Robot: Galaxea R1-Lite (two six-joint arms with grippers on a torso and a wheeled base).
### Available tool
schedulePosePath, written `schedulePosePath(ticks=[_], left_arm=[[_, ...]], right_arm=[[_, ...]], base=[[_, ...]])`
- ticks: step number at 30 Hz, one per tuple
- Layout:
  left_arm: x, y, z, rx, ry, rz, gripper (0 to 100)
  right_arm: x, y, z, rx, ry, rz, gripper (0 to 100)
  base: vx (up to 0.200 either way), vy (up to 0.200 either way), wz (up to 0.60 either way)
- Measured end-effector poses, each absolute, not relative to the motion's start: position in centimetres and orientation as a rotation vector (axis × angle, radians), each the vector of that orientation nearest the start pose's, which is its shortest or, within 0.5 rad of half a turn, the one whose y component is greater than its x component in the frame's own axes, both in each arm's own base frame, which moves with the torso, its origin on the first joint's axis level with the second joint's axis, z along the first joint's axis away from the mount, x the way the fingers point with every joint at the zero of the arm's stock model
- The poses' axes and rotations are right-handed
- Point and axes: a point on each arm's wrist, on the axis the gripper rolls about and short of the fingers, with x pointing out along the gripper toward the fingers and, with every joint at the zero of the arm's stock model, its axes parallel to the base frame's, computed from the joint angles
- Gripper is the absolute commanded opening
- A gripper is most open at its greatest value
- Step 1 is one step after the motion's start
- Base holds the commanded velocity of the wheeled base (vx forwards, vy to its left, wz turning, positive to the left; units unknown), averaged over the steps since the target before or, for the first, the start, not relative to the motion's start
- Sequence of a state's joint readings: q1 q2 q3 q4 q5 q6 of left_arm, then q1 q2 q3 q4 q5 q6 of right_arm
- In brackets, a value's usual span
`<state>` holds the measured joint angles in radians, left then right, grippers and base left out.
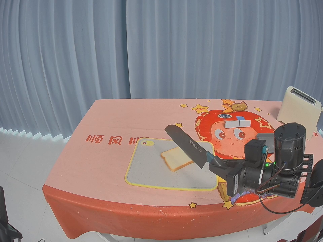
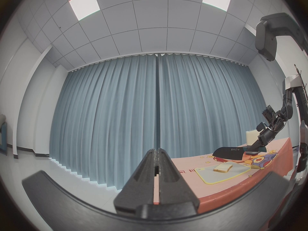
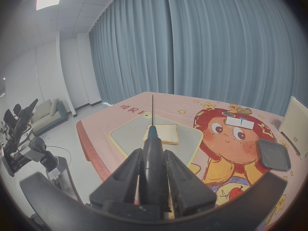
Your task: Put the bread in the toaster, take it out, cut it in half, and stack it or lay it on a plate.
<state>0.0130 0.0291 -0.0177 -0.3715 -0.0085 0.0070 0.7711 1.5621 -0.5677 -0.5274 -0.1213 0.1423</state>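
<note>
Right gripper (image 1: 215, 163) grasping knife (image 1: 185, 144) above bread (image 1: 175, 159) on cutting board (image 1: 144, 172); left gripper (image 2: 157, 169) clenched, well apart

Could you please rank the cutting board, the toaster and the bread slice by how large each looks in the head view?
1. cutting board
2. toaster
3. bread slice, one corner hidden under the knife
</note>
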Motion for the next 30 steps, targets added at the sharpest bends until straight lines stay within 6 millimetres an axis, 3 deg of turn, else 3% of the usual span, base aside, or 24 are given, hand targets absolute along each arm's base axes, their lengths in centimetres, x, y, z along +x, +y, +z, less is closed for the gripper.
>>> schedulePosePath(ticks=[12,30], left_arm=[[-2.0,-0.1,13.8,0.019,-0.414,-0.018,0],[1.5,-0.2,16.3,0.059,-0.379,-0.081,0]], right_arm=[[17.9,17.0,14.9,-0.071,0.472,0.606,0],[17.8,16.9,15.0,-0.07,0.467,0.607,0]], base=[[0.0,0.0,0.0],[0.0,0.0,0.0]])
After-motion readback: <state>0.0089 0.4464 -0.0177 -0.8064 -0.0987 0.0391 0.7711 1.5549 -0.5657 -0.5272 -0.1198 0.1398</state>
